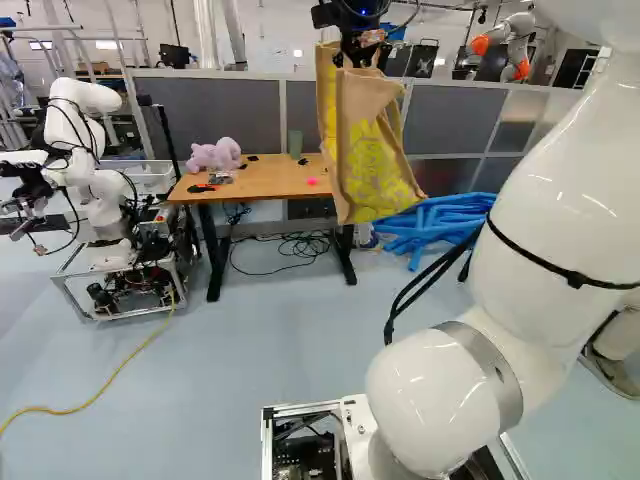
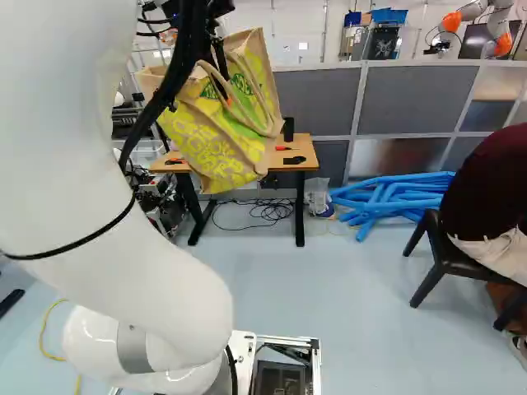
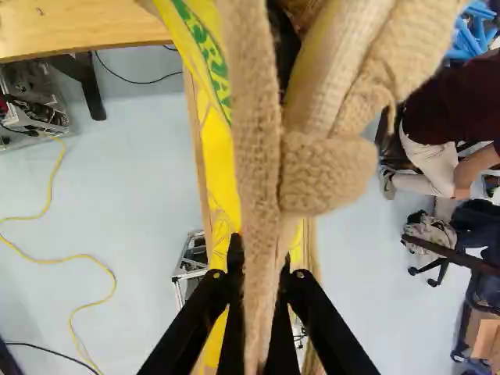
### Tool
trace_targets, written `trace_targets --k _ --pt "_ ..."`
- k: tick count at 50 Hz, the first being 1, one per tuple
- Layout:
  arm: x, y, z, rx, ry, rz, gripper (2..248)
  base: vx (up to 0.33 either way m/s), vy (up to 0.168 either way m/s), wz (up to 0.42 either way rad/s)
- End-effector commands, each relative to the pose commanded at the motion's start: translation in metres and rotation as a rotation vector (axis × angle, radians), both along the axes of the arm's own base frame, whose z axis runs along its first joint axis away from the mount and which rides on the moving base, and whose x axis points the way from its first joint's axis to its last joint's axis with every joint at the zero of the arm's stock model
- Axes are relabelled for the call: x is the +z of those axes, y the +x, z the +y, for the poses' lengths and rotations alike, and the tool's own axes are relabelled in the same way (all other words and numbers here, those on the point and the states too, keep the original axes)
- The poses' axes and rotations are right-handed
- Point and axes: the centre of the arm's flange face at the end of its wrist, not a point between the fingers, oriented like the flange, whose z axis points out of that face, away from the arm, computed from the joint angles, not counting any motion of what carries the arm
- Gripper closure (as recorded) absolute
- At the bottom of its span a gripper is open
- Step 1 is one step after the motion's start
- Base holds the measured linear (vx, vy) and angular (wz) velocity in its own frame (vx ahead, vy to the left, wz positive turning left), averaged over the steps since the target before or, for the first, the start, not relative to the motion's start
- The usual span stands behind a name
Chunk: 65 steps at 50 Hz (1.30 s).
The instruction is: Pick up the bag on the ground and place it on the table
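1. Gripper [image 2: 224, 89]: at the upper left of the right base view. In the wrist view its two fingers are clamped on a strap of the bag, one finger on either side.
2. Bag [image 1: 365, 150]: tan with yellow and green panels, hanging by its strap from the gripper, in the air above the floor [image 1: 270, 350]. It occupies the upper middle of the left base view and the upper left of the right base view, where it hides part of the table behind it.
3. Table [image 1: 262, 180]: wooden top, dark legs, left of centre in the left base view. In the wrist view its edge lies ahead of the gripper, beside the bag.
4. On the table: a pink plush toy [image 1: 215, 155] at the left end and a dark cylinder [image 2: 288, 129] towards the other end.
5. Cables [image 1: 300, 245] lie coiled on the floor under the table.
6. Blue tubes [image 1: 430, 225]: piled on the floor, right of the table in both base views.
7. Another robot [image 1: 85, 150]: at the left edge of the left base view, with a yellow cable [image 1: 100, 390] on the floor near it.
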Motion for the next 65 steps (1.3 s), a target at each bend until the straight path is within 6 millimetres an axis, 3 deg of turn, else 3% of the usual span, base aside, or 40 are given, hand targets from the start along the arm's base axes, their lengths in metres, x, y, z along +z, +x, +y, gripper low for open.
trace_targets --k 65 --pt "0.0 0.0 0.0 0.0 0.0 0.0 228 0.192 0.092 -0.029"
